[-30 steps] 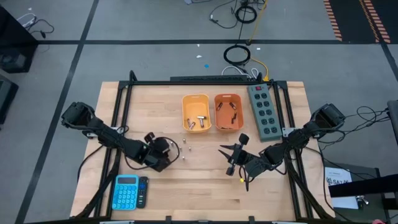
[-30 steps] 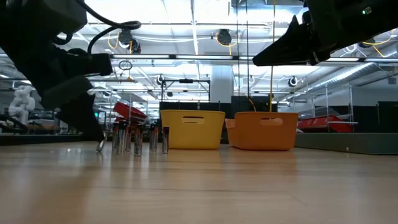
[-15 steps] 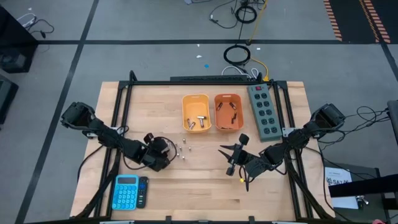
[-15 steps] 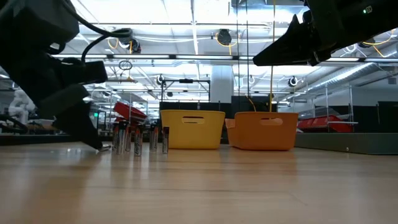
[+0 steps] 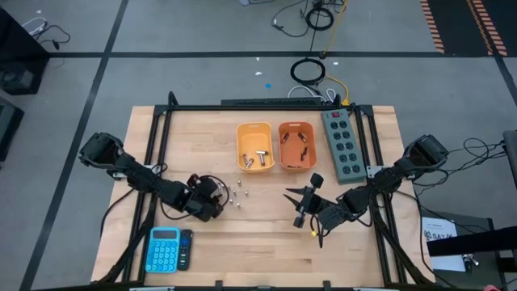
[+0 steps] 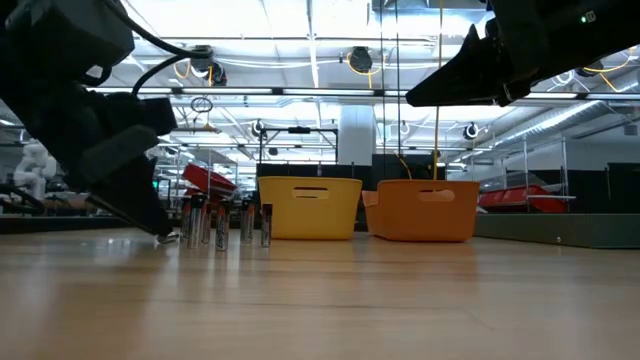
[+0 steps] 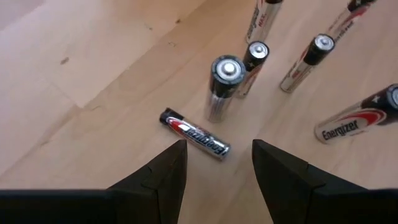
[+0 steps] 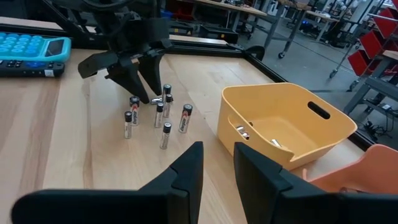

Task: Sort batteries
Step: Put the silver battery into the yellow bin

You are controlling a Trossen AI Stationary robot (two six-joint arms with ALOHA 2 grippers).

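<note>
Yellow bin (image 5: pixel 254 146), orange bin (image 5: pixel 296 145), blue calculator (image 5: pixel 162 249)

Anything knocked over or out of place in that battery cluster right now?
Yes: one battery lies flat on the table while the batteries beside it stand upright. The open left pincer hovers right over the fallen one. The right pincer waits apart, raised near the orange bin.
</note>
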